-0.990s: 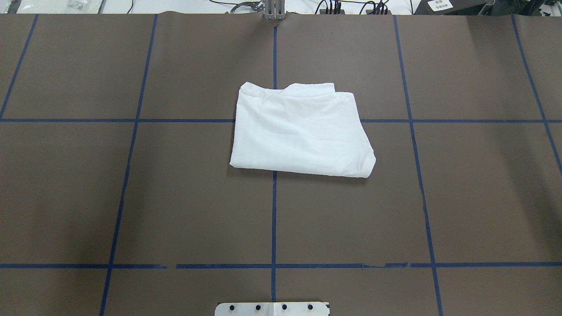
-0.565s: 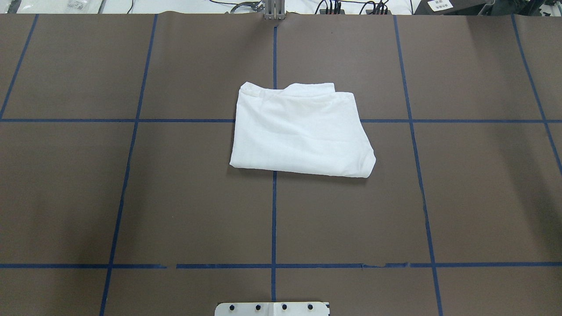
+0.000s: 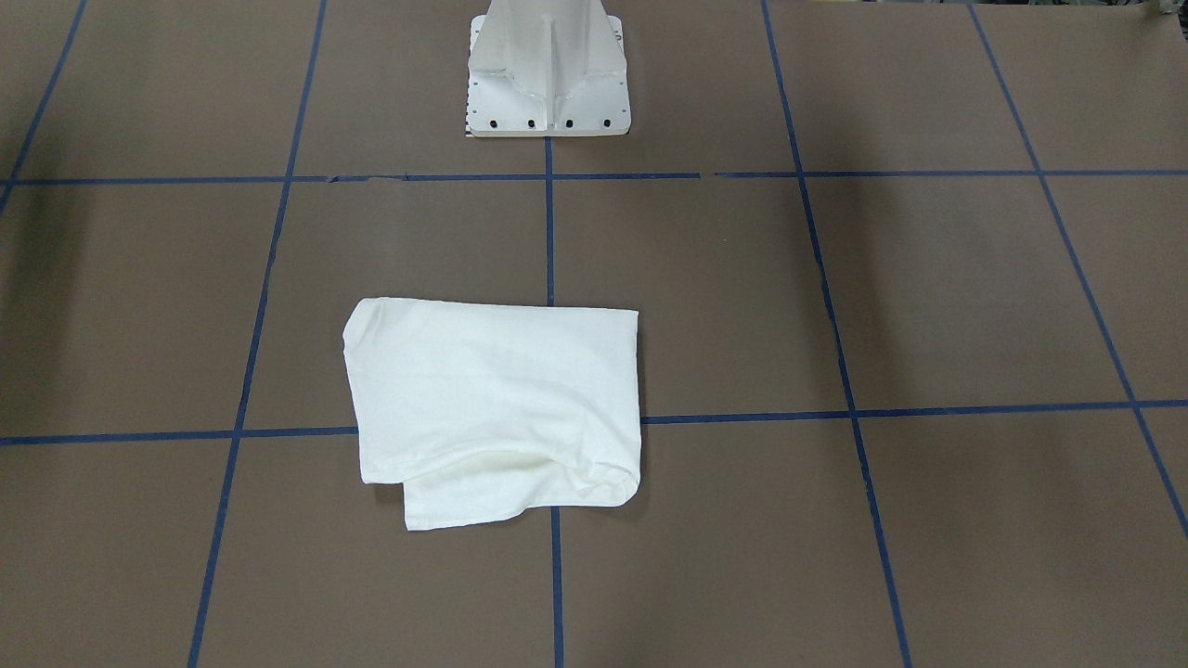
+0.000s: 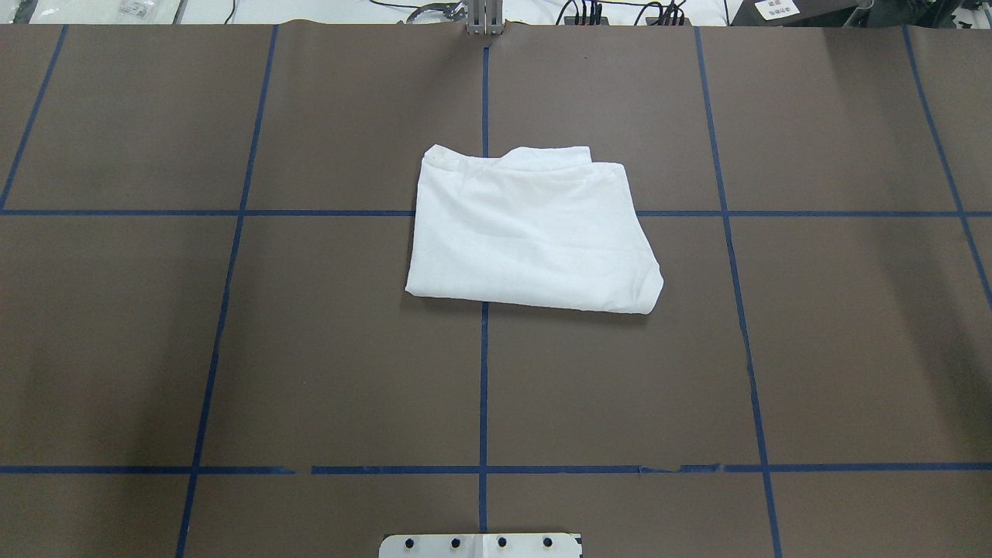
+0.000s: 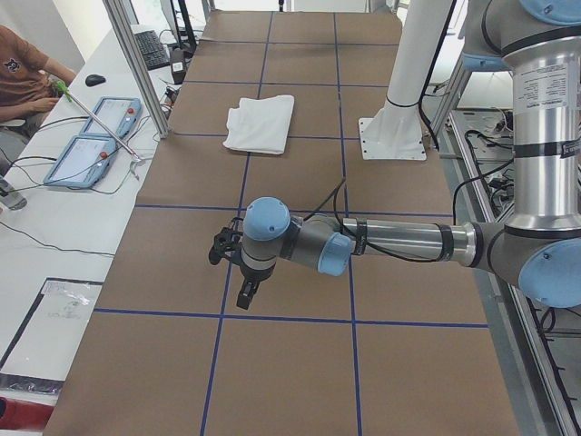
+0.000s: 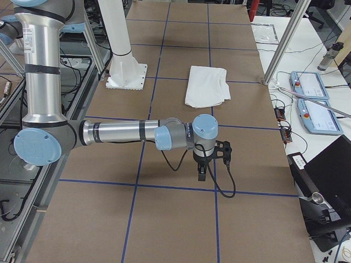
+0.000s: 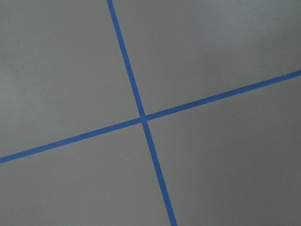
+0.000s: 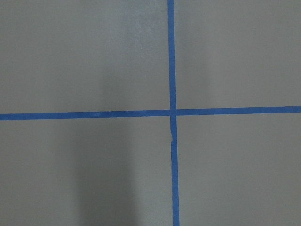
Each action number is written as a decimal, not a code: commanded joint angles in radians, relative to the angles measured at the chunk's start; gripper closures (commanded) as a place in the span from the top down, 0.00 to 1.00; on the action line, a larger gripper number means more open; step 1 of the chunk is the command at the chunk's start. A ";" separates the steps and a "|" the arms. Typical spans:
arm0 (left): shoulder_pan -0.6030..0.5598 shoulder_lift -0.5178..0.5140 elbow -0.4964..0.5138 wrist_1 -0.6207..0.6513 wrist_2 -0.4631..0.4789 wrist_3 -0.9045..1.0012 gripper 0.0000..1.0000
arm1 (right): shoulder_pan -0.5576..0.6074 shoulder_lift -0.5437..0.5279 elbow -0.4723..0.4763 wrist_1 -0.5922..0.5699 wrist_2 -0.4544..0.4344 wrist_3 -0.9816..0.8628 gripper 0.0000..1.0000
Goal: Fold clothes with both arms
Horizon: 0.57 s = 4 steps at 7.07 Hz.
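The clothes are one white shirt (image 4: pixel 531 232), folded into a rough rectangle at the middle of the brown table (image 4: pixel 232 349). It shows again in the front-facing view (image 3: pixel 492 399) and in both side views (image 5: pixel 261 123) (image 6: pixel 207 86). No printed text, collar or label shows. My left gripper (image 5: pixel 243 295) hangs well above the table far from the shirt, seen only in the exterior left view. My right gripper (image 6: pixel 201 174) hangs the same way at the other end, seen only in the exterior right view. I cannot tell whether either is open or shut. Both wrist views hold only bare table and blue tape.
The white pedestal base (image 3: pixel 548 111) stands at the robot's edge of the table. Blue tape lines (image 4: pixel 483 387) divide the surface into squares. Beside the table lie teach pendants (image 5: pixel 91 141) (image 6: pixel 315 101) and cables, and a seated person (image 5: pixel 23 77) is at the far left corner.
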 commanded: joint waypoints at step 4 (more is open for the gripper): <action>0.000 -0.002 0.011 0.000 0.000 -0.001 0.99 | 0.000 -0.001 -0.012 0.000 -0.008 0.002 1.00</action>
